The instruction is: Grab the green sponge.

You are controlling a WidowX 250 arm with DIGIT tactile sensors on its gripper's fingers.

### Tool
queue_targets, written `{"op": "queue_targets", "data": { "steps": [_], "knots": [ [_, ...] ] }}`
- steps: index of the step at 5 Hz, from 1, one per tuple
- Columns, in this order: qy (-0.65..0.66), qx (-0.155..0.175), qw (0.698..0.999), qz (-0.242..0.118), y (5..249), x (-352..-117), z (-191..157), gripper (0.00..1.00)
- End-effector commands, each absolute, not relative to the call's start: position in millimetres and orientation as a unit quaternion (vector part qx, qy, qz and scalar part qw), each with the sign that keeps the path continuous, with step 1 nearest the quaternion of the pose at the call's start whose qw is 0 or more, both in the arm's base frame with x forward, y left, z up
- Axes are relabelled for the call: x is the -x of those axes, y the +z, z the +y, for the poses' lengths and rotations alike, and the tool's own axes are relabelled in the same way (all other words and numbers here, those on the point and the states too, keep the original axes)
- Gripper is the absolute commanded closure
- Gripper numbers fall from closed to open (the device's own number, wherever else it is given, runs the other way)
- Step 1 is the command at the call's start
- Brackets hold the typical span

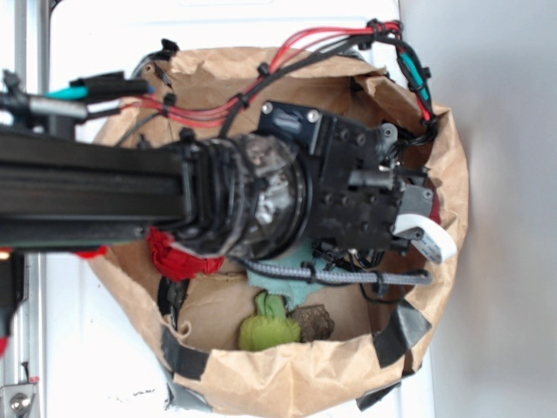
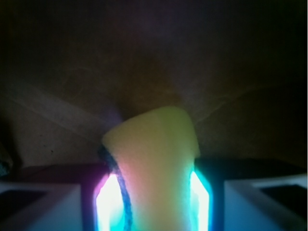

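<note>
Exterior: You have the green sponge (image 1: pixel 268 331) lying on the floor of the brown paper bag (image 1: pixel 287 376) at about 6 o'clock, close against the bag wall. Its darker flap points toward 12 o'clock, so the long axis runs roughly 12 to 6.

Wrist: You won't find it from my side. Between the lit pads (image 2: pixel 109 202) you see only a pale yellow foam sponge (image 2: pixel 156 159), lit on both flanks, standing up toward 12 o'clock.

Exterior: So your gripper (image 1: pixel 428 235) is closing on the yellow piece, not the green one. It sits near 3 o'clock in the bag, well apart from the green sponge.

Wrist: What crowds the target on your side?

Exterior: A dark brown lump (image 1: pixel 315 322) touches it at 3 o'clock. A teal cloth (image 1: pixel 277 280) lies just beyond the flap at 12 o'clock, and a red cloth (image 1: pixel 178 257) sits off at 10 o'clock. The black arm (image 1: pixel 96 187) and its braided cable (image 1: pixel 348 275) cross above the cloth.

Wrist: You get only dim brown paper behind the foam here. A dark edge runs down its 9 o'clock side; I cannot tell what it is.
</note>
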State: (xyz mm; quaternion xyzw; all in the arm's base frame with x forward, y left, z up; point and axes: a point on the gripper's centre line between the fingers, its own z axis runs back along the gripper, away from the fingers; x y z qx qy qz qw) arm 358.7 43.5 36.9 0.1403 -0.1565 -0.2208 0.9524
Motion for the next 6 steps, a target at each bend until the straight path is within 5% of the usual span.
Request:
{"op": "queue_targets", "data": {
  "steps": [1,4,6],
  "knots": [
    [-0.087,-0.105,0.984,-0.114,75.3,-348.2,42.4,1.0],
    [-0.015,-0.018,0.995,-0.095,132.0,-300.4,31.8,1.0],
    [-0.007,0.007,0.996,-0.093,161.0,-296.7,38.4,1.0]
  ]
}}
